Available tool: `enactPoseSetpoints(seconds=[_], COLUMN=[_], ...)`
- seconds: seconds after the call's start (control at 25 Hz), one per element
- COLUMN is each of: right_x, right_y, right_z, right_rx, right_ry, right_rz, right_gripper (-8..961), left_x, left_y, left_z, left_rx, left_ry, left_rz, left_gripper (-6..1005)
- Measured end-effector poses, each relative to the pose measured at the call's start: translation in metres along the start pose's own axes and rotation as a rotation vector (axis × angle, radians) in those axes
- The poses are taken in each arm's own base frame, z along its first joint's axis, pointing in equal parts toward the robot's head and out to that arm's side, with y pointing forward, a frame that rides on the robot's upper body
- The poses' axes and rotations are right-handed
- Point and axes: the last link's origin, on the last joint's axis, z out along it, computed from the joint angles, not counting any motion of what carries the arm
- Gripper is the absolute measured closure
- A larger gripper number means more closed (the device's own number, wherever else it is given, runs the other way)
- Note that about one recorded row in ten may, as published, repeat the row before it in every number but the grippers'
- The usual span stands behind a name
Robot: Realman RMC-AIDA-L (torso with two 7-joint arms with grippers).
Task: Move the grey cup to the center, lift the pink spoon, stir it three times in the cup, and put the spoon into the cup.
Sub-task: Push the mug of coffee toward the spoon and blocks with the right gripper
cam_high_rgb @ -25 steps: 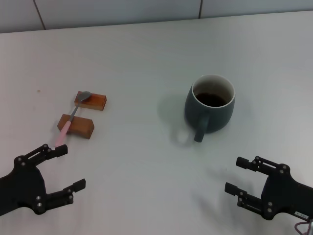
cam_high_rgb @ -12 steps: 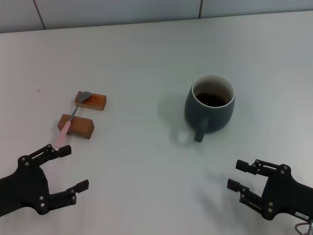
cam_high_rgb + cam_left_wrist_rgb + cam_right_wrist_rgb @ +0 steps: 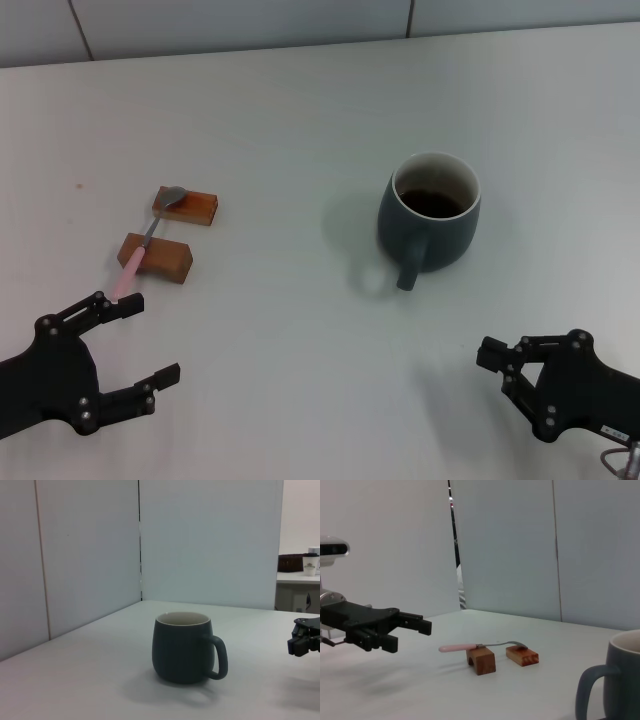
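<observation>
Grey cup [image 3: 429,214], the landmark for everything else, stands upright on the white table [image 3: 280,110] with dark liquid inside and its loop handle turned toward the robot.

Far to the cup's left and nearer the robot, the left gripper [image 3: 128,343] hovers just above the table with its two black fingers [image 3: 110,305] spread wide and nothing between them.

Beyond that gripper, still well left of the cup, the pink spoon [image 3: 145,242] lies bridged across two orange-brown blocks. Its pale pink handle rests on the near block [image 3: 156,257] and juts past it toward the left gripper, while its grey metal bowl sits on the far block [image 3: 186,206].

To the right of the cup and closer to the robot, well apart from the handle, the right gripper [image 3: 500,364] hangs over the table with its fingertips drawn near each other and grasping nothing. From the left wrist view the same gripper [image 3: 304,640] shows beside the cup [image 3: 183,647], clear of it.
</observation>
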Motion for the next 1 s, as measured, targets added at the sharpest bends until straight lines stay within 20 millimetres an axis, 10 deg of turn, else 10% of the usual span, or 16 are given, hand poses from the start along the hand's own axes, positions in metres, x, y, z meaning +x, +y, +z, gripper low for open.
enactPoseSetpoints(seconds=[0.52, 1.0], right_x=[-0.025, -0.032], right_y=[-0.028, -0.076], right_z=[-0.016, 0.026], right_rx=[0.539, 0.620], right_ry=[-0.268, -0.138], right_rz=[-0.256, -0.331], right_gripper=[924, 955], left_x=[-0.001, 0.000], left_y=[0.000, -0.002], left_z=[0.000, 0.000], left_rx=[0.008, 0.033], left_ry=[0.003, 0.016], left_rz=[-0.006, -0.007], left_gripper=[138, 138])
